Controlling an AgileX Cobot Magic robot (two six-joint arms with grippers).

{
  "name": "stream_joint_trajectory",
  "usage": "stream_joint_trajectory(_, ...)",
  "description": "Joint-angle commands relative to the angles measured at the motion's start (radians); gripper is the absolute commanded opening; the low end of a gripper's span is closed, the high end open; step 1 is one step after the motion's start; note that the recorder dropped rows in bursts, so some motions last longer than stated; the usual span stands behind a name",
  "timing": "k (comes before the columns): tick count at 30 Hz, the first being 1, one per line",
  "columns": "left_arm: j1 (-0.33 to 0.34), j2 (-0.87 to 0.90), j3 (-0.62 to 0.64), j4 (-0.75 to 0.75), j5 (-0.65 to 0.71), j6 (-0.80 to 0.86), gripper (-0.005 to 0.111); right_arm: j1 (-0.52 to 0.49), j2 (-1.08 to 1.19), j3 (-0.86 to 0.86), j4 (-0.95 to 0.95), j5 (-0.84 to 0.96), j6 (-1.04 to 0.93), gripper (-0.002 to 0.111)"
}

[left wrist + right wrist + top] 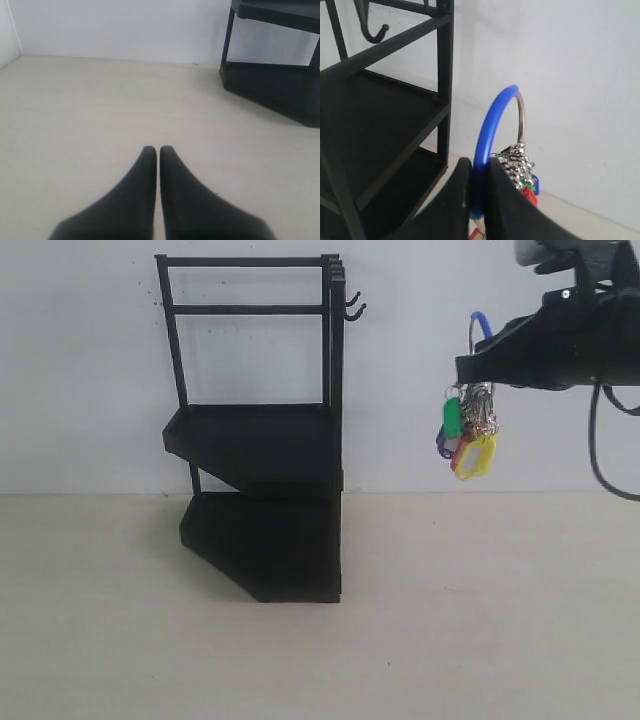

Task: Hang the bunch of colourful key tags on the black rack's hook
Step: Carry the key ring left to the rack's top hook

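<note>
**Key bunch held high, right of the rack**

One table (480, 620) carries one rack (265, 500), left of centre in the exterior view. It has two trays (255, 445), two top bars (245, 309) and two hooks (354, 306) at its upper right. There are two grippers. The right gripper (468, 370), at upper right, has its jaws clamped on the blue-sleeved ring (481, 326) of the one bunch (470, 435), well apart from the hooks. The left gripper (158, 151) has its jaws together.

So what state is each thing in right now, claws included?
Key tag bunch: dangling in the air, not yet hung.
Black rack: standing upright.
Rack's hooks: nothing on them.
Right gripper: shut on the bunch's ring.
Left gripper: shut, holding nothing.
</note>
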Motion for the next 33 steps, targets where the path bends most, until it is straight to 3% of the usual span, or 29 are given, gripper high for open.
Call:
stream_joint_trajectory(1, 0.003, 0.004, -0.002, -0.002, -0.008, 0.0, 0.004, 0.078, 0.003, -0.041, 0.018, -0.104, -0.09, 0.0)
stream_joint_trajectory(20, 0.003, 0.004, -0.002, -0.002, -0.008, 0.0, 0.004, 0.137, 0.149, -0.246, 0.026, -0.076, -0.019, 0.0)
stream_joint_trajectory(27, 0.003, 0.004, -0.002, -0.002, -0.008, 0.0, 0.004, 0.26, 0.193, -0.246, 0.024, -0.282, -0.023, 0.0)
stream_joint_trajectory(33, 0.003, 0.004, -0.002, -0.002, -0.008, 0.0, 0.004, 0.262, 0.195, -0.246, 0.019, -0.262, -0.016, 0.0)
